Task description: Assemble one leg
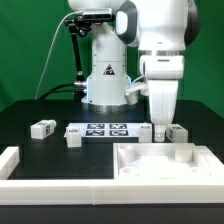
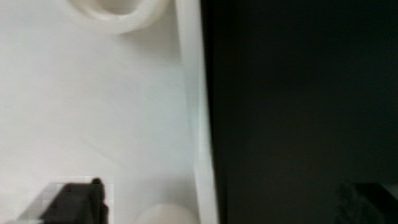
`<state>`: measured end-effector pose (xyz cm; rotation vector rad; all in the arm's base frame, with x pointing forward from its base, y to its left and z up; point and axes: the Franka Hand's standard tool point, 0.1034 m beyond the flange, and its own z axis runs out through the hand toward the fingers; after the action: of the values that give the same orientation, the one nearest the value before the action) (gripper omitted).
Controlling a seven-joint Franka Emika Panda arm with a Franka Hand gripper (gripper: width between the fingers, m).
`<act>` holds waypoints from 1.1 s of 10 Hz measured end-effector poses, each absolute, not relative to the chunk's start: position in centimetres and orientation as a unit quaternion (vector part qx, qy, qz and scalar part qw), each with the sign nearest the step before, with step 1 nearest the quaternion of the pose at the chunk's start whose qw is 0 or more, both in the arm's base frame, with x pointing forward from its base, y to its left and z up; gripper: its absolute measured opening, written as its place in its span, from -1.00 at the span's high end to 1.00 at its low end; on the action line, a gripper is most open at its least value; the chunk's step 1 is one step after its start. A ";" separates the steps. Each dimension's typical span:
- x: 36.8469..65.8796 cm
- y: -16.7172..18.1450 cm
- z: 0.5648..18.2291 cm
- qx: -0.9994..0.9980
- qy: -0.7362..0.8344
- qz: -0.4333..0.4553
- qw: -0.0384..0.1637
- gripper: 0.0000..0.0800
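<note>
The gripper point(image 1: 160, 132) hangs low at the back edge of the white tray point(image 1: 140, 182), on the exterior view's right of the marker board point(image 1: 100, 128), and it holds nothing. In the wrist view its 2 fingers point(image 2: 71, 203) stand wide apart, 1 over the tray's pale surface and 1 over the black table point(image 2: 302, 100), so the jaws straddle the line where tray meets table. The leg point(image 1: 178, 131) sits on the table just beside the gripper, on the exterior view's right, untouched, with a blank end facing the camera. A second block point(image 1: 72, 137) and a third block point(image 1: 42, 127) of the same kind lie well apart from it, on the exterior view's left of the marker board. No leg is fitted to the tray, so I judge the task to be at an early stage. The step in hand looks like a reach for the tray's edge rather than for the leg. A pale rounded shape shows between the fingers, nearer the one over the tray, but it is too blurred to name; it may be part of the tray's wall. If the tray is the target, the next move calls for closing squarely on that wall and keeping the tray flat while it is shifted. If the leg is the target, the gripper must move across, centre over it, and close on its sides. The leg then has to be carried upright to a round recess point(image 2: 116, 10) in the tray.
</note>
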<state>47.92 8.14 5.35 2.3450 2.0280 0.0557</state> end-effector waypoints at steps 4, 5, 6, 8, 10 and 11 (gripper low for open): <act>47.2 8.8 6.6 0.782 0.622 0.021 0.023 -0.62; 47.2 8.8 6.6 0.791 0.611 0.022 0.023 -0.62; 47.2 8.8 6.6 0.824 0.566 0.023 0.021 -0.62; 46.3 9.1 6.3 0.888 0.458 0.034 0.013 -0.62; 44.4 9.6 5.6 0.941 0.337 0.032 0.000 -0.62; 43.9 10.3 5.5 0.961 0.274 0.032 -0.006 -0.62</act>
<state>43.88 10.35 5.47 3.0303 0.8641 0.0994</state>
